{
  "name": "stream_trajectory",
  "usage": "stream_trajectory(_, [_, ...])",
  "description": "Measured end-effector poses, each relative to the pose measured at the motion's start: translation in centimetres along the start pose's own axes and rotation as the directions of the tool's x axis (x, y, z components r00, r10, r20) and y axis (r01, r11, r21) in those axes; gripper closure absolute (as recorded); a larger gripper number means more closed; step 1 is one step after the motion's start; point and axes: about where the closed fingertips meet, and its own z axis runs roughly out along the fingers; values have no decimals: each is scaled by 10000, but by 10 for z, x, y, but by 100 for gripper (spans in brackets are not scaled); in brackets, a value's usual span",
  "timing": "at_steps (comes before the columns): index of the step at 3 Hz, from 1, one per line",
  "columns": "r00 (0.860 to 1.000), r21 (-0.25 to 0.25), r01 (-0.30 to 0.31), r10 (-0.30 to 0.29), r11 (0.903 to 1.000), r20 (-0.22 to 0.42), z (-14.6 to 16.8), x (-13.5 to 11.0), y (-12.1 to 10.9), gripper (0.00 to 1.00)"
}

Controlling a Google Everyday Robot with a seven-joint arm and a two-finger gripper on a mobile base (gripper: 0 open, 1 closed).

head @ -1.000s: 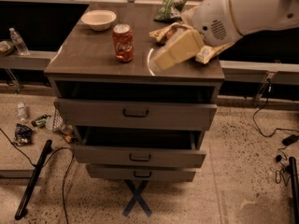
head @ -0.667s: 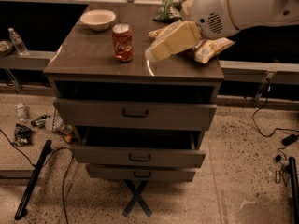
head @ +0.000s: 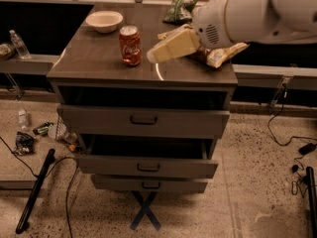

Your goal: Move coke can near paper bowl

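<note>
Gripper [head: 155, 55] next to the coke can [head: 130, 44], nothing grabbed yet

Can's upright toward the table [head: 99, 66] front, gripper just right of it; open or shut, can't tell. Light, slick, dentable, so probably pinch mid-body, gently. Paper bowl [head: 104, 20] sits behind, far-left corner.

The can [head: 130, 44] was red with white script and a silver top. The bowl [head: 104, 20], upper left, was off-white. The gripper [head: 159, 53], upper centre, was cream; the bag [head: 181, 6] green; the cabinet [head: 99, 61] grey-brown.
</note>
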Motion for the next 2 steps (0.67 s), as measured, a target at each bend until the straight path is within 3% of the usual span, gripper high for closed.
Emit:
stream_trajectory(1, [9957, 700, -789, 752, 9944, 544, 43, 18, -32, 0])
stream_trajectory(2, [9895, 1048, -1282, 1200, 9862, 811, 92, 32, -54, 0])
